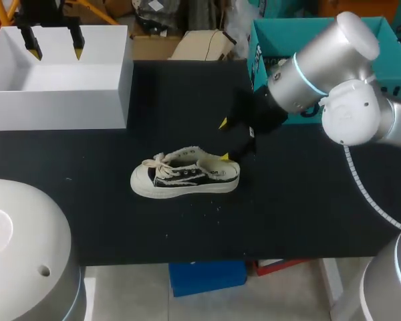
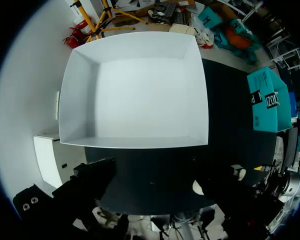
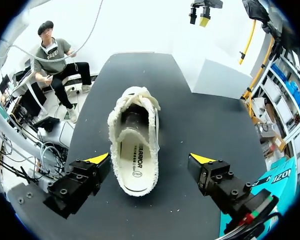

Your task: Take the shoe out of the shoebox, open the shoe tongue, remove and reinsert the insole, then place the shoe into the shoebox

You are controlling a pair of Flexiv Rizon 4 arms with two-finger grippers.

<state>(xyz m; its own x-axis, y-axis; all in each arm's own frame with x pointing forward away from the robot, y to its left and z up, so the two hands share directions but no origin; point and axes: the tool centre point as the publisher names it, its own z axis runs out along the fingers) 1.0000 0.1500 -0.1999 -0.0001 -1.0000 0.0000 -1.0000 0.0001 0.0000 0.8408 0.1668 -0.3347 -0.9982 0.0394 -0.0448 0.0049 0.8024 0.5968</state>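
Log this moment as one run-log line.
shoe: out of box, upright on table | shoebox: empty | right gripper: open, at shoe's heel | left gripper: open, over shoebox

Robotics lab, by look of the setup: black matte worktable (image 1: 287, 221), bulky silver-grey robot arm (image 1: 321, 73) entering from 3 o'clock, white rounded arm base (image 1: 20, 254) at 8 o'clock, white open-topped cardboard shoebox (image 1: 60, 107) at 10 o'clock.
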